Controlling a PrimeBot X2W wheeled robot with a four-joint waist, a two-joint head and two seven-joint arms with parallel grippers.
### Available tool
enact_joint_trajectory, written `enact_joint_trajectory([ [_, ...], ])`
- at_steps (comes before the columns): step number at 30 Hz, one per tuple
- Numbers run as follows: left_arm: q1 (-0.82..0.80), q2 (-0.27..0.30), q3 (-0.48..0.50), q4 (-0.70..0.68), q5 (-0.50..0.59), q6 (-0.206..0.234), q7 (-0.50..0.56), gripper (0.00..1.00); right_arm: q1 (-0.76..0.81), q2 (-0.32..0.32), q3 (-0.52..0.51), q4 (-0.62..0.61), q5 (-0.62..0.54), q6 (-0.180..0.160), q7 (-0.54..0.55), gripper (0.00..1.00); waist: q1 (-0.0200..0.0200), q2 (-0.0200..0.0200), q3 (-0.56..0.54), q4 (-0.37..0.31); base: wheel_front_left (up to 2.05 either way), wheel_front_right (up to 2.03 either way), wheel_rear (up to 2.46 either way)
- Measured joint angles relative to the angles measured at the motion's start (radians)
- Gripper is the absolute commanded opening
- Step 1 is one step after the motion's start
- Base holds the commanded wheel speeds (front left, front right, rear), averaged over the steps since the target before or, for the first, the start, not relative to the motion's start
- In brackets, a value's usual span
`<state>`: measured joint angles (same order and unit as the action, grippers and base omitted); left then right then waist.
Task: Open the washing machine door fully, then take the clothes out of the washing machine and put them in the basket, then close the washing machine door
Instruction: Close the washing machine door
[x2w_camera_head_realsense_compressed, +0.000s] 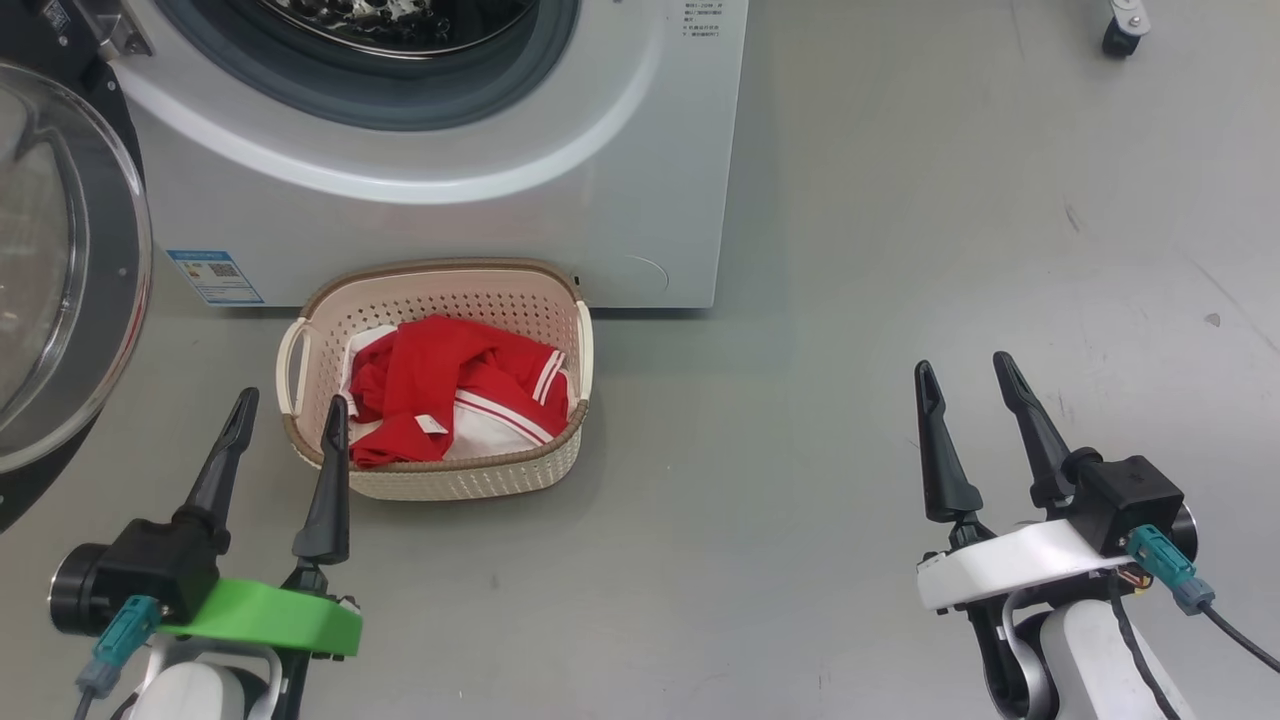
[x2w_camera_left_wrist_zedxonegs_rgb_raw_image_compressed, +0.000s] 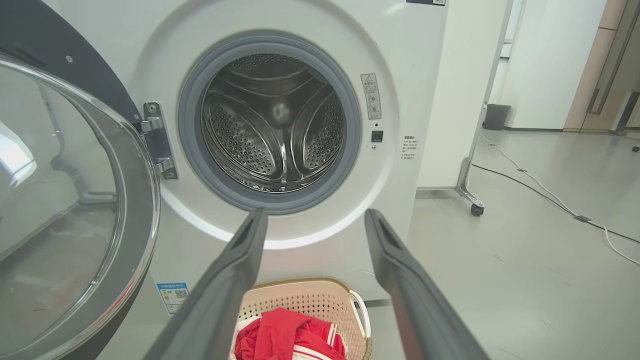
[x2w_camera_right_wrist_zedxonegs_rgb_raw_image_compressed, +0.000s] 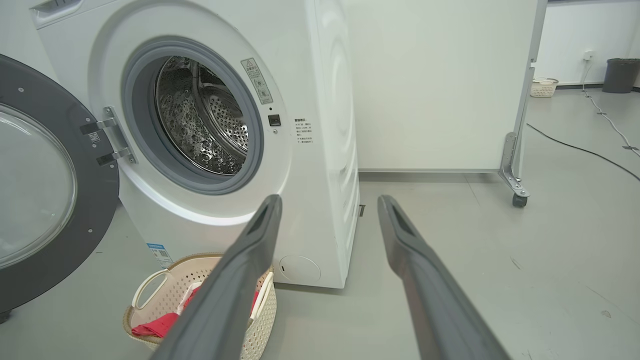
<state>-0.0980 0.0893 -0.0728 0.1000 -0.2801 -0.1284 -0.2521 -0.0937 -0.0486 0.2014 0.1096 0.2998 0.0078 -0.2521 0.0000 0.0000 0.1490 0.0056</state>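
Observation:
The white washing machine (x2w_camera_head_realsense_compressed: 560, 200) stands ahead with its steel drum (x2w_camera_left_wrist_zedxonegs_rgb_raw_image_compressed: 272, 125) bare inside. Its door (x2w_camera_head_realsense_compressed: 60, 270), black-rimmed with a glass bowl, is swung wide open to the left (x2w_camera_left_wrist_zedxonegs_rgb_raw_image_compressed: 65, 200) (x2w_camera_right_wrist_zedxonegs_rgb_raw_image_compressed: 40, 185). On the floor before the machine sits the cream basket (x2w_camera_head_realsense_compressed: 440, 480) with the red and white clothes (x2w_camera_head_realsense_compressed: 450, 395) piled in it (x2w_camera_left_wrist_zedxonegs_rgb_raw_image_compressed: 290, 337). My left gripper (x2w_camera_head_realsense_compressed: 290, 415) is open and empty, just in front of the basket's left corner. Well off to the right over bare floor, my right gripper (x2w_camera_head_realsense_compressed: 968, 375) is open and empty too.
A white wheeled partition (x2w_camera_right_wrist_zedxonegs_rgb_raw_image_compressed: 440, 85) stands right of the machine, with a castor (x2w_camera_right_wrist_zedxonegs_rgb_raw_image_compressed: 519, 200) on the floor. Cables (x2w_camera_left_wrist_zedxonegs_rgb_raw_image_compressed: 545, 197) trail across the grey floor. A dark bin (x2w_camera_right_wrist_zedxonegs_rgb_raw_image_compressed: 620, 75) and a small basket (x2w_camera_right_wrist_zedxonegs_rgb_raw_image_compressed: 543, 86) sit far back.

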Motion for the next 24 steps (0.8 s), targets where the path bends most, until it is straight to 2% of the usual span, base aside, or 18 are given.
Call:
enact_joint_trajectory([
  [12,0.000,-0.010,-0.027,0.001,-0.002,0.000,0.000,1.00,0.001,0.000,-0.022,-0.009,-0.011,0.000,0.000,1.00,0.0000,0.0000,0.020,0.039,0.00,0.00,0.00],
  [24,-0.002,-0.021,-0.027,0.021,-0.011,0.000,0.000,1.00,0.001,-0.001,-0.024,-0.009,-0.046,0.009,0.000,1.00,0.0000,0.0000,0.049,0.141,0.00,0.00,0.00],
])
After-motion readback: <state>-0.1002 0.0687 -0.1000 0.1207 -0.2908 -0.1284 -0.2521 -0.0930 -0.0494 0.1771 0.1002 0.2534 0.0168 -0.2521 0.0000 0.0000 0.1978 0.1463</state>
